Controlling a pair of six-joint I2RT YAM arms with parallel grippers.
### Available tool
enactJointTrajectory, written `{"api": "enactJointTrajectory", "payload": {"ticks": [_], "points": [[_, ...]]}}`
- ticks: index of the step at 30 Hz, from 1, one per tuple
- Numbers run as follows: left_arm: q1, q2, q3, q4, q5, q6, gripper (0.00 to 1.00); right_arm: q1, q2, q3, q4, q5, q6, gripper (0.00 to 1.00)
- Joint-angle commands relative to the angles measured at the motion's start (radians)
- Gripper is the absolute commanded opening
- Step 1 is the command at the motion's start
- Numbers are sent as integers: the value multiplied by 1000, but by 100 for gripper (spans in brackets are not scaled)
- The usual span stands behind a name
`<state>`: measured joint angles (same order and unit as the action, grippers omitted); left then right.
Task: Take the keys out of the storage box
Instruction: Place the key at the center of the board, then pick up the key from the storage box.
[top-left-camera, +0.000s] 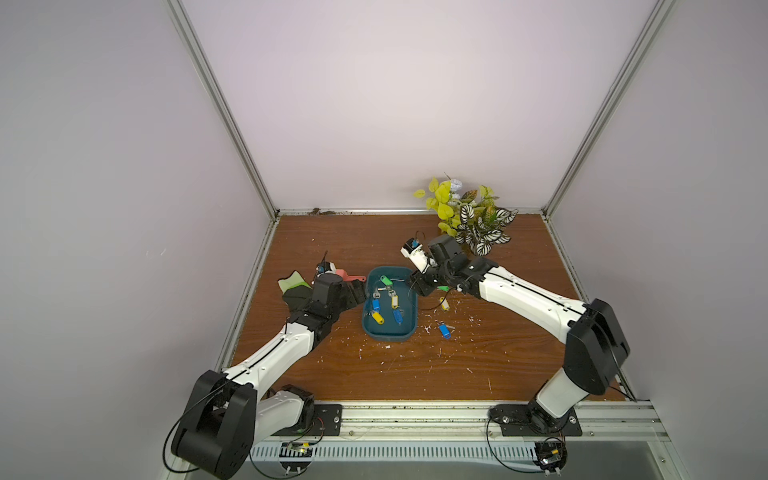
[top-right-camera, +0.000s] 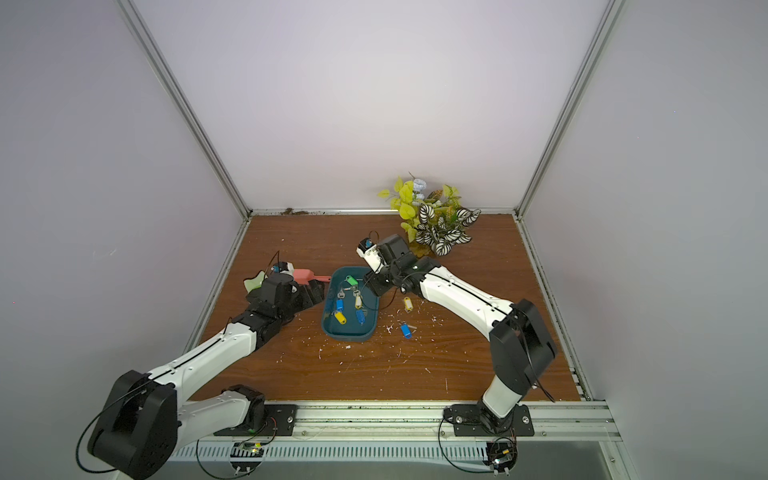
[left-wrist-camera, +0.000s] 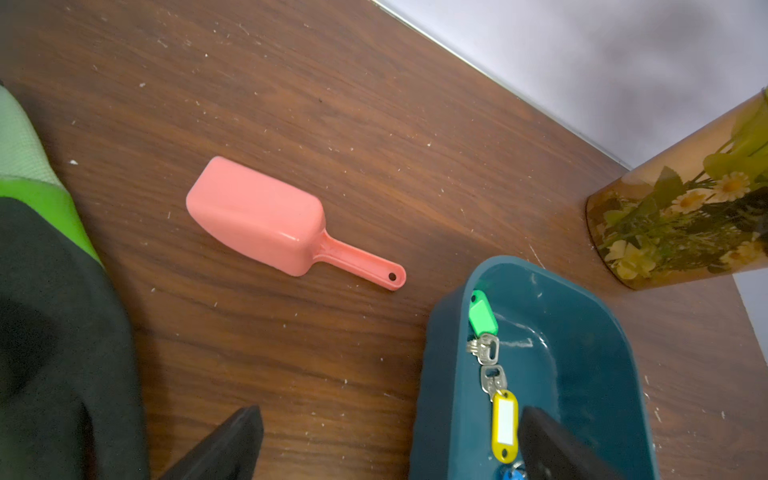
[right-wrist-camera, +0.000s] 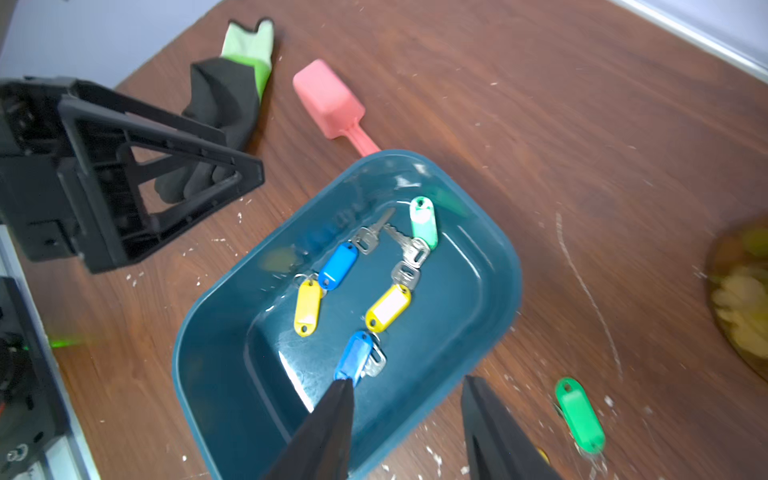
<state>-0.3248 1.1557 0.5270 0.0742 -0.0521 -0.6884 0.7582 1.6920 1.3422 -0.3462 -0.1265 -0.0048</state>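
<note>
In both top views, 5 keys (top-left-camera: 393, 300) lie in the storage box (top-left-camera: 388, 332) and 3 lie on the bench (top-left-camera: 415, 374) beside it. Left wrist view: the left claw (left-wrist-camera: 390, 419) is spread wide across the box wall. Right wrist view: the right claw (right-wrist-camera: 407, 382) is spread, holding nothing.

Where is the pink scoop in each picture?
In a top view: pink scoop just left of the storage box.
In a top view: same spot.
Left wrist: mid-picture, handle pointing toward the box.
Right wrist: beyond the box, beside the glove.
Shared landmark: the storage box.
</note>
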Motion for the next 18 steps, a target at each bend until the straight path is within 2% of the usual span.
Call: {"api": "enactJointTrajectory", "payload": {"ticks": [1, 9, 18], "points": [[13, -16, -15, 29, 4, -28, 100, 32, 53, 83, -115, 29, -78, 49], [13, -27, -25, 29, -1, -48, 100, 82, 220, 223, -252, 51, -157, 51], [13, -29, -26, 26, -4, -50, 100, 105, 358, 332, -325, 91, -190, 51]]}}
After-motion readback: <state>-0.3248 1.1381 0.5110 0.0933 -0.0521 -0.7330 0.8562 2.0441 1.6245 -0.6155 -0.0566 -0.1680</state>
